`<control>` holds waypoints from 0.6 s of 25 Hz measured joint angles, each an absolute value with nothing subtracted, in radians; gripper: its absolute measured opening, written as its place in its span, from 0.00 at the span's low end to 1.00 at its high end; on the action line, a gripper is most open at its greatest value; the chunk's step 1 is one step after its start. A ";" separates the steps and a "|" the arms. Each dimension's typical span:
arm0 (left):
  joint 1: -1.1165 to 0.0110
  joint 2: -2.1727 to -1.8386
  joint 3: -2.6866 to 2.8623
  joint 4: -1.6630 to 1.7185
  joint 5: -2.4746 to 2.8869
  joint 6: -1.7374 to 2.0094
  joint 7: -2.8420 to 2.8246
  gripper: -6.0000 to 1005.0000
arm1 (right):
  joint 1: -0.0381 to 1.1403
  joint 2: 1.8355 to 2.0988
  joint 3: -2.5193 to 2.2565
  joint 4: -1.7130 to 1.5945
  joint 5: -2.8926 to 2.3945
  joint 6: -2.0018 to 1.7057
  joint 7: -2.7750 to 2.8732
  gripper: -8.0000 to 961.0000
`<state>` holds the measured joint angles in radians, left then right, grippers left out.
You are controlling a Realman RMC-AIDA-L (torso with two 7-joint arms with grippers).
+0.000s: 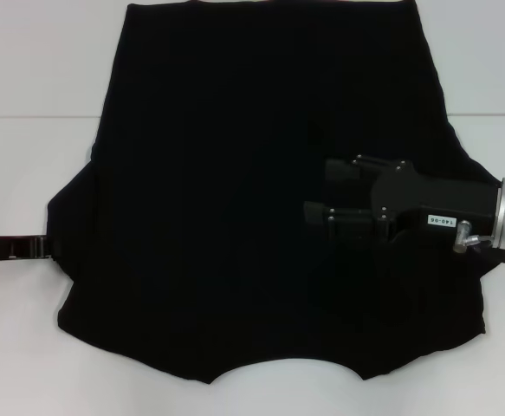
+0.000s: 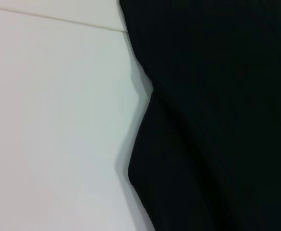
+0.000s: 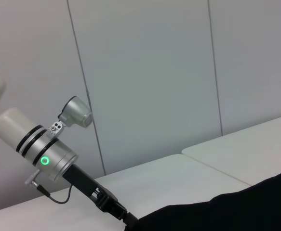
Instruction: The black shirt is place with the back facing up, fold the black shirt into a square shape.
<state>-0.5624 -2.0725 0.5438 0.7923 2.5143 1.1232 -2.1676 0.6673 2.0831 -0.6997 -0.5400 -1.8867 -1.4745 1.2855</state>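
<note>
The black shirt lies spread flat on the white table, plain side up, hem at the far side and neckline at the near edge. My right gripper hovers over the shirt's right half, pointing left, its two fingers apart with nothing between them. My left gripper lies low at the table's left side, its tip at the edge of the left sleeve. The left wrist view shows the shirt's edge against the table. In the right wrist view the left gripper meets the shirt.
The white table has a seam line running across it behind the shirt's middle. Bare table surface lies to the left and right of the shirt. Grey wall panels stand behind the table.
</note>
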 joint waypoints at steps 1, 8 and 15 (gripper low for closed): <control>-0.561 -2.072 0.543 0.795 2.514 1.124 -2.168 0.01 | 0.667 2.083 -0.699 -0.540 -1.887 -1.474 1.285 0.91; -0.557 -2.071 0.540 0.809 2.514 1.127 -2.172 0.01 | 0.667 2.082 -0.698 -0.541 -1.879 -1.474 1.286 0.91; -0.549 -2.073 0.540 0.847 2.513 1.159 -2.203 0.01 | 0.667 2.080 -0.698 -0.541 -1.873 -1.474 1.285 0.91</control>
<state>-0.5494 -2.0726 0.5399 0.8473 2.5126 1.1593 -2.2031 0.6673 2.0796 -0.6979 -0.5415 -1.8727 -1.4741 1.2847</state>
